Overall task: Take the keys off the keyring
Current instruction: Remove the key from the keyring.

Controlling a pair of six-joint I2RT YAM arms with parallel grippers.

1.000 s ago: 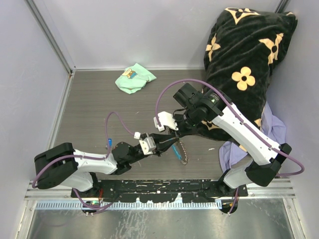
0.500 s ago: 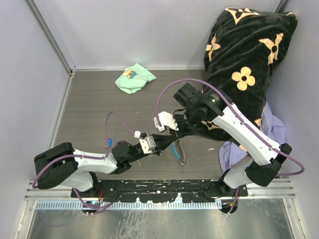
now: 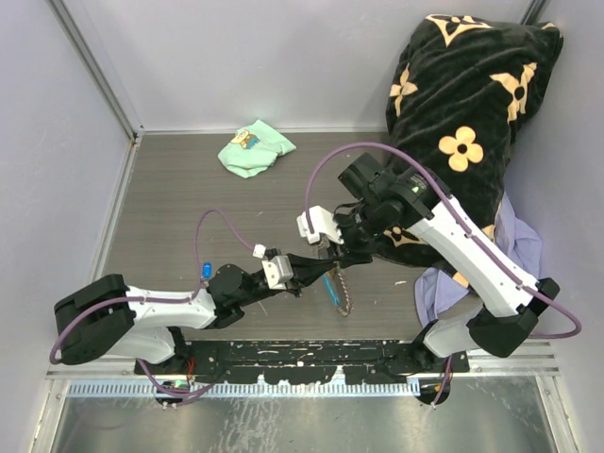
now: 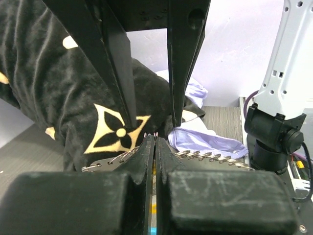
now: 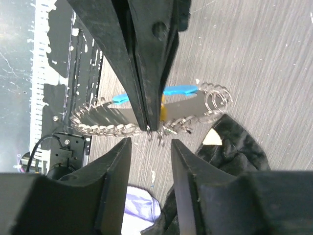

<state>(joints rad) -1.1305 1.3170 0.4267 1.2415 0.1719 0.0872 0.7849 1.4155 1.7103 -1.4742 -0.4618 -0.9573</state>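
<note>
The left gripper (image 4: pixel 155 142) is seen clenched tight, its fingers pressed flat together with no gap left. Its tips are well above the table, right at the keyring (image 5: pixel 98 128), at the far end of the chain loop. Whether it is a link or key that is actually nipped there cannot be told. The right gripper (image 5: pixel 150 143) is held open over the same spot, and its two fingers are spread on either side of the left gripper's tips with nothing grasped between them.

The keyring is held up in the air above the table (image 3: pixel 189 208), towards the near edge and a little right of the middle. The chain is curled into a long loop and the sky-blue fob (image 5: pixel 182 90) is stretched along it. The silvery ring coils (image 5: pixel 217 95) are gathered at one end, and a yellowish key tag (image 5: pixel 163 111) is glimpsed just beside the clenched tips.

A black flowered blanket (image 3: pixel 462 104) is heaped to the right, just beside the loop. A lilac cloth (image 3: pixel 439 283) is tucked below the blanket, and a mint-green cloth (image 3: pixel 253 151) is left at the far side.
</note>
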